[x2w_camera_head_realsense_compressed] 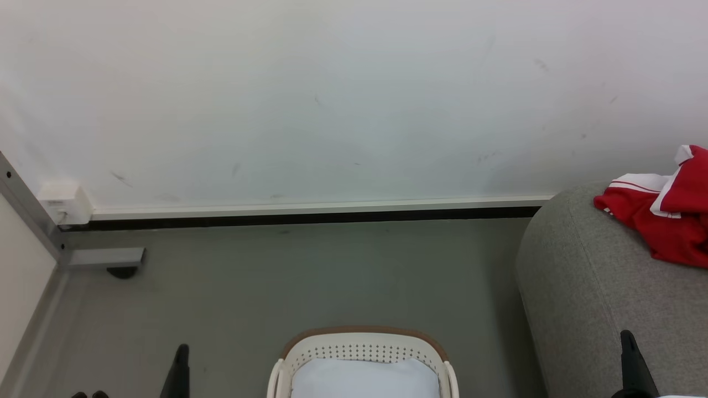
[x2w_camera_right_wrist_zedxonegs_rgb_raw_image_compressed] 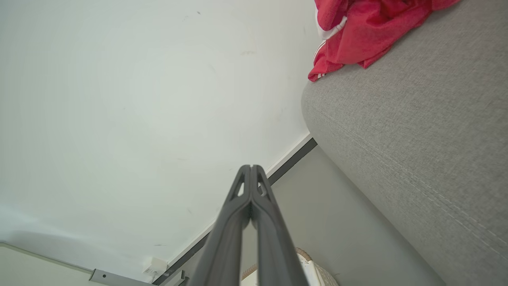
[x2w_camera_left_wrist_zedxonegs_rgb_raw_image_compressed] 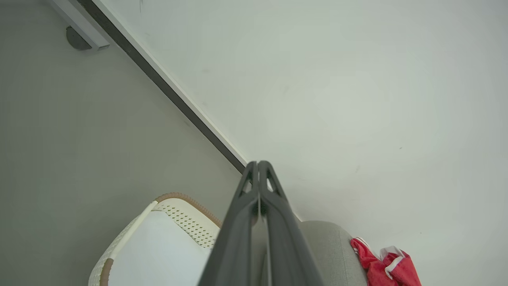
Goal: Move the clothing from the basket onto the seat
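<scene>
Head view puts the clothing (x2w_camera_head_realsense_compressed: 666, 218) on the seat (x2w_camera_head_realsense_compressed: 586, 293) at my right. It is a rumpled red heap with white panels and striped trim, lying near the rounded end by the wall (x2w_camera_head_realsense_compressed: 332, 99). The basket (x2w_camera_head_realsense_compressed: 362, 338) stands on the floor (x2w_camera_head_realsense_compressed: 310, 276) low in the middle, apart from the seat. The part of it I can see holds a plain pale sheet (x2w_camera_head_realsense_compressed: 365, 378). Whether anything red lies under that sheet I cannot tell.

Both pincers are empty. The left pincer (x2w_camera_left_wrist_zedxonegs_rgb_raw_image_compressed: 258, 165) has its fingers pressed together at the tips and points up past the basket toward the wall. The right pincer (x2w_camera_right_wrist_zedxonegs_rgb_raw_image_compressed: 251, 167) is pinched tight the same way, with the seat rising beside it.

I judge the fabric light, limp and thin. It would sag and drape from any single hold, and a loose layer might slide off smooth fingers. It looks in no way fragile. If I had to take it, I would pinch a raised fold in the bunched middle, or the thicker striped hem, and avoid a flat single layer.

My count is one red heap, though I cannot say whether it is one garment or several. There is also one basket, one pale sheet, one seat and two pincers.
</scene>
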### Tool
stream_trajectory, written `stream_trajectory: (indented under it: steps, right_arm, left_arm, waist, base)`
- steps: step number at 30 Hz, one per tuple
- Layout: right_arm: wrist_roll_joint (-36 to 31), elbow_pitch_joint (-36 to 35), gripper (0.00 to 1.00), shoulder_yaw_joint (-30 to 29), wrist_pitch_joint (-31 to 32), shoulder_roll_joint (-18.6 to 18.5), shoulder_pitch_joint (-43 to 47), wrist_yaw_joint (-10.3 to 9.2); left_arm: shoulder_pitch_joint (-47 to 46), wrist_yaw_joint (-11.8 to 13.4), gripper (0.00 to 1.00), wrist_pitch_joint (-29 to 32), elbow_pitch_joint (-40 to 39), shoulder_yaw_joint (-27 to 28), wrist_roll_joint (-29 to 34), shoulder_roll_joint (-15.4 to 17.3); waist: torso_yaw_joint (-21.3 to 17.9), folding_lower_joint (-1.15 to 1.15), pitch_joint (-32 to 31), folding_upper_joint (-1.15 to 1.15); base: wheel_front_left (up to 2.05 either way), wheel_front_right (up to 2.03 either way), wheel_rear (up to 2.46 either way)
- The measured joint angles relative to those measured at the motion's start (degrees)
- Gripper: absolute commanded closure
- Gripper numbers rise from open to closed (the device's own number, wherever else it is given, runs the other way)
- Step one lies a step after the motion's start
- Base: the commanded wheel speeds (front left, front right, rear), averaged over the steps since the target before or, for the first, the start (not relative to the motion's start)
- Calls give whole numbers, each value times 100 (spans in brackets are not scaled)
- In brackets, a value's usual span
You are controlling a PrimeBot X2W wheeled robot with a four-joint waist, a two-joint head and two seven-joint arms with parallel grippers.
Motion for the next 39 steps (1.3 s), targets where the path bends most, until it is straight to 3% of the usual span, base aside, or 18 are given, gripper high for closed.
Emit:
stream_trajectory:
  steps: [39]
  right_arm:
    - [2252,-134,100,-133,586,-27,-279,-1]
  left_arm:
    - [-444,-271,100,598,109,288,-2196,-36]
  waist:
    - [17,0,99,0]
  base:
    - [0,0,0]
